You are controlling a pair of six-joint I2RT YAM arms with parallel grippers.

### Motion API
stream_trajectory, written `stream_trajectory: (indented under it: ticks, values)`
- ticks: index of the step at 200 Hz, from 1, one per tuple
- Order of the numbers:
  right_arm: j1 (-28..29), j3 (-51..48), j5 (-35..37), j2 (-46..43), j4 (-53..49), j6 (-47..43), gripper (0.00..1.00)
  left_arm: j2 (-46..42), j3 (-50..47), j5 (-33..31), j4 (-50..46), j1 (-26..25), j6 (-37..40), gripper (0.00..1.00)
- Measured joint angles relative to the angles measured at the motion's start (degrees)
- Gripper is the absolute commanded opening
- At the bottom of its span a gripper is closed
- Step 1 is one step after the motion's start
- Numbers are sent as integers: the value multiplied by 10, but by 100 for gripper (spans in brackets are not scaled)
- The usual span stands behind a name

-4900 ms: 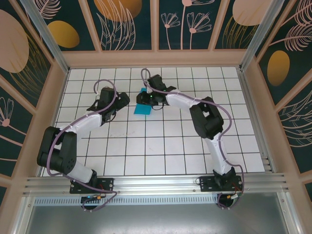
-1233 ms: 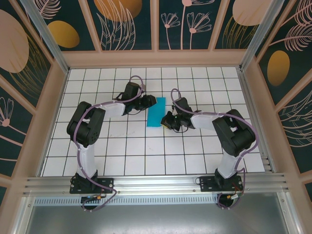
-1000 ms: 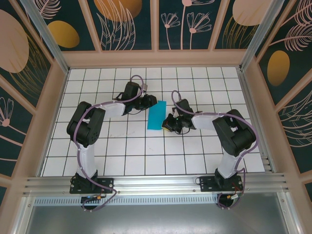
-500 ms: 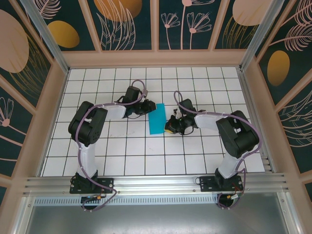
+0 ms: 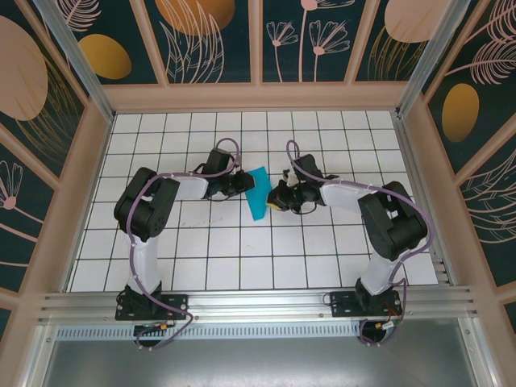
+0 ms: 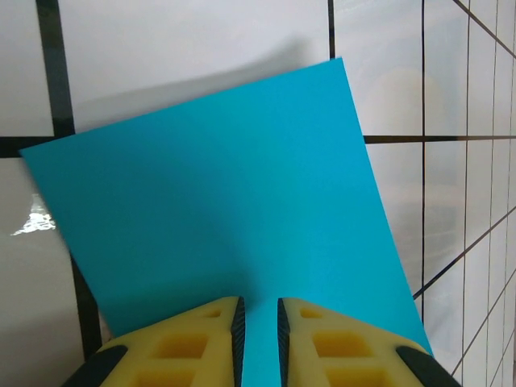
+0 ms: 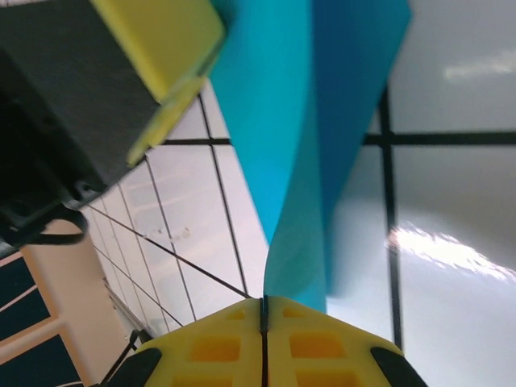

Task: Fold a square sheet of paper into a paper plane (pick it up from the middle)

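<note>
While tilted, paper (image 5: 257, 193) between end effectors (image 5: 244, 184) (image 5: 274, 199)

One square sheet of paper (image 5: 257, 193) — two grippers, a left gripper (image 5: 244, 184) and a right gripper (image 5: 274, 200) — one tiled table (image 5: 210, 258)

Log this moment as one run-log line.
paper: tilted up off table | left end effector: at paper, grip unclear | right end effector: shut on paper
</note>
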Motion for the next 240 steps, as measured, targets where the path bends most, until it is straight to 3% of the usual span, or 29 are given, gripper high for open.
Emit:
stream_trajectory:
  ticks: [240]
  values:
    - [9,56,14,105,74,32,9,6,6,-8,-6,0,6,14]
